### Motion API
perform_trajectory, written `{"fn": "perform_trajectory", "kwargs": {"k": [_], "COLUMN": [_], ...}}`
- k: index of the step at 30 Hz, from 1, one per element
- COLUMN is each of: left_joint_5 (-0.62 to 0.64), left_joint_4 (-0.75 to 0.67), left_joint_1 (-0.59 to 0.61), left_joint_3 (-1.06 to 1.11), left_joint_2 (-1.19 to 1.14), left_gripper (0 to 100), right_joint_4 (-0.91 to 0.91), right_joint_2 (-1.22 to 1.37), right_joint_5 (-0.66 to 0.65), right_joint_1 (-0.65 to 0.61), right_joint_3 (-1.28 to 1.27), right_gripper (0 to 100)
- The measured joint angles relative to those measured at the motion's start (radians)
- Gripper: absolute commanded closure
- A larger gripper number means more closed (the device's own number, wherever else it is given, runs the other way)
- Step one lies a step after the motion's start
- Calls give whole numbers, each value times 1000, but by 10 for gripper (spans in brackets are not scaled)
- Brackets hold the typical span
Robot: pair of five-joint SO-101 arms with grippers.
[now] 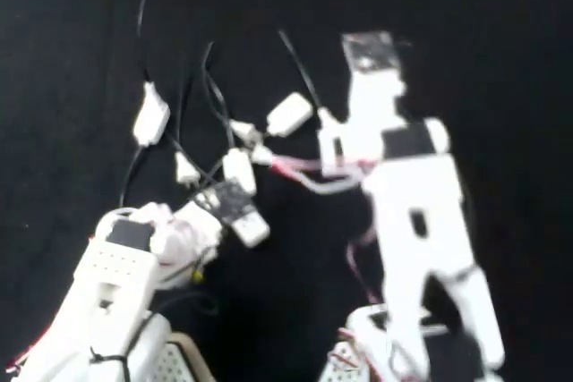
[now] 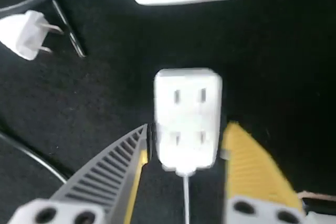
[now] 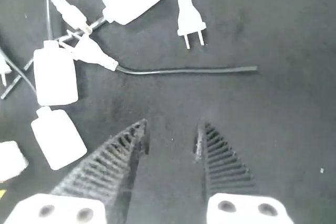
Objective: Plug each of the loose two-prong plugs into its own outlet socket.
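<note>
We take the outlet at the left gripper as our landmark. The pincer is open around it, one finger clear of each side of its cable end, and its two pairs of slots face the wrist camera. From above, we see it lying on the black table at the tip of the left arm.

Just beyond the outlet lies a second outlet. Farther beyond it and to its right is a third outlet, and farther beyond and well to its left is a fourth outlet. Thin black cables run among these, past the far side of the outlet.

Near the outlet but apart from it, a loose plug lies on its side with both prongs bare.

The right arm stands to the right of the outlet, well apart from it. The right gripper is released, its fingers spread over bare table. Ahead of it, and also well apart from the outlet, a second plug lies flat with its bare prongs pointing back toward that gripper. A cut cable end rests between this plug and the gripper.
</note>
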State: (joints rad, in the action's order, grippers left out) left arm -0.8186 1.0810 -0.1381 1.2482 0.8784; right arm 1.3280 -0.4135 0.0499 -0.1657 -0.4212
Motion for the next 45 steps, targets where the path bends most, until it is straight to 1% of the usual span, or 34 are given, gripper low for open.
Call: {"fn": "perform_trajectory", "kwargs": {"k": [4,6,9,13,18,20,23,25,29,34,39,45], "left_joint_5": [52,81,121,163,170,173,173,173,173,173,132,132], "left_joint_4": [0,0,18,74,155,190,256,279,290,285,242,227], "left_joint_1": [0,15,63,132,193,198,198,198,198,201,201,201], "left_joint_3": [0,0,0,41,137,170,209,207,215,255,318,325], "left_joint_2": [8,37,126,330,640,755,905,925,925,925,925,925], "left_gripper": [726,736,739,739,739,739,739,739,739,739,739,739], "right_joint_4": [2,-9,-75,-215,-350,-384,-394,-384,-325,-167,-63,35], "right_joint_2": [249,339,405,420,425,442,534,628,861,1079,1197,1237], "right_joint_5": [-83,-146,-255,-391,-423,-427,-425,-430,-430,-419,-417,-416], "right_joint_1": [-20,-29,-54,-83,-69,-21,74,106,115,115,115,87], "right_joint_3": [149,190,199,152,107,109,175,255,463,755,948,1042], "right_gripper": [848,848,848,848,848,848,848,848,848,848,848,848]}}
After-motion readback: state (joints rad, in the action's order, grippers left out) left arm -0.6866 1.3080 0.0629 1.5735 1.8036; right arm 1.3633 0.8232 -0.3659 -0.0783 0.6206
